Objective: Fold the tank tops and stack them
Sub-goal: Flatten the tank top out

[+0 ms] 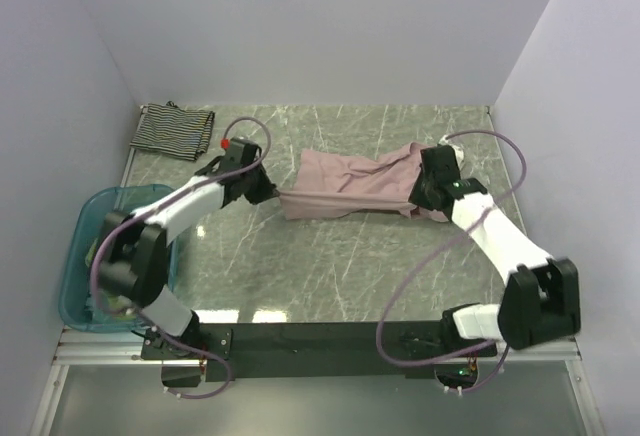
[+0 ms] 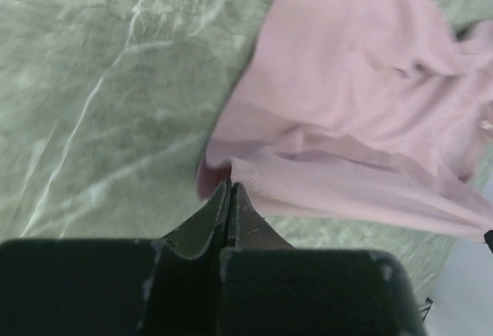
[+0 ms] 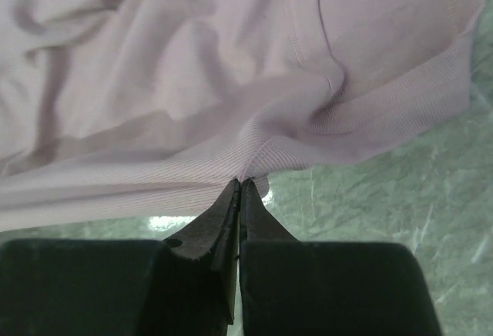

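The mauve-pink tank top [image 1: 350,186] lies rumpled across the middle of the table, stretched between both arms. My left gripper [image 1: 272,194] is shut on its left edge, seen in the left wrist view [image 2: 229,186] pinching the cloth [image 2: 347,105]. My right gripper [image 1: 425,201] is shut on its right hem, seen in the right wrist view [image 3: 239,182] pinching the ribbed edge [image 3: 231,82]. The black-and-white striped tank top [image 1: 173,131] lies folded at the far left corner. An olive-green cloth [image 1: 100,246] shows faintly inside the tub.
A translucent blue plastic tub [image 1: 85,218] stands at the left edge beside the left arm. White walls close in the table at the back and both sides. Purple cables loop off both arms.
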`<state>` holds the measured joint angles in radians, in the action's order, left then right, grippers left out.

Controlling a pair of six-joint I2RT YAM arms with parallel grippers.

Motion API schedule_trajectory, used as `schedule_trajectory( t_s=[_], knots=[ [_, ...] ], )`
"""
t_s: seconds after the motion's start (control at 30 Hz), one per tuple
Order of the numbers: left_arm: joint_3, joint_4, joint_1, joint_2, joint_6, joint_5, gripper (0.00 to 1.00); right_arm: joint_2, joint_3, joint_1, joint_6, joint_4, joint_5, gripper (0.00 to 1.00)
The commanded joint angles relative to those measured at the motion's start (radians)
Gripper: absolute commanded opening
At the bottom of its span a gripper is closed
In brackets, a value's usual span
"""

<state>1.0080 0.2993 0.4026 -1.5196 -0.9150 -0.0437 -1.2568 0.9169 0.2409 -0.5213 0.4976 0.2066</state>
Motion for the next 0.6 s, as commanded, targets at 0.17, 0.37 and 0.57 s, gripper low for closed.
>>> schedule_trajectory(
  t_s=[0.17,0.37,0.57],
  knots=[
    [0.328,-0.038,-0.01,-0.373,0.028,-0.128,0.01,-0.352,0.186,-0.1,0.052,-0.08,-0.167,0.07],
    [0.535,0.041,-0.016,-0.493,0.05,-0.107,0.08,-0.504,0.304,-0.106,0.029,-0.087,-0.203,0.32],
    [0.457,0.029,-0.024,-0.421,0.073,-0.091,0.38,-0.359,0.174,-0.104,-0.008,-0.158,-0.174,0.54]
  ],
)
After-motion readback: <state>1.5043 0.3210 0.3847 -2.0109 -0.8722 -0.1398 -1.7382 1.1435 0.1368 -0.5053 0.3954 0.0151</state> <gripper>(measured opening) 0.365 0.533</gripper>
